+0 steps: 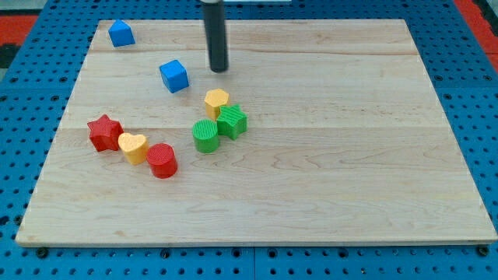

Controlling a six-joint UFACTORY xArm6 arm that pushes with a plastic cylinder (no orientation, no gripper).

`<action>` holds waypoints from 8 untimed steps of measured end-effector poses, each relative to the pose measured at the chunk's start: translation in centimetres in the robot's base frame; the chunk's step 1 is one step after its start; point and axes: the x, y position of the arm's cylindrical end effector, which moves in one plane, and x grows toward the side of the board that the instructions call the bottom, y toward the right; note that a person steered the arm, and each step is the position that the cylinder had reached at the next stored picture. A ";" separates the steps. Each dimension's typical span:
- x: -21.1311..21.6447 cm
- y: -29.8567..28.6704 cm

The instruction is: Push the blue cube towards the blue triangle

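The blue cube (174, 75) sits on the wooden board in the upper left part of the view. The blue triangle (120, 33) lies near the board's top left corner, up and to the left of the cube. My tip (219, 70) rests on the board just to the right of the blue cube, a short gap apart from it. The rod rises straight up out of the view's top.
A yellow hexagon (217, 101), a green star-like block (232, 121) and a green cylinder (205, 135) cluster below my tip. A red star (104, 132), a yellow heart (133, 146) and a red cylinder (163, 160) lie in a row at the left. The board's edge (257, 244) borders a blue pegboard.
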 end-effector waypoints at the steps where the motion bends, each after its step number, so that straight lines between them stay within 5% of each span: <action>1: 4.5 -5.1; 5: -4.2 -14.3; 8: 0.0 -13.0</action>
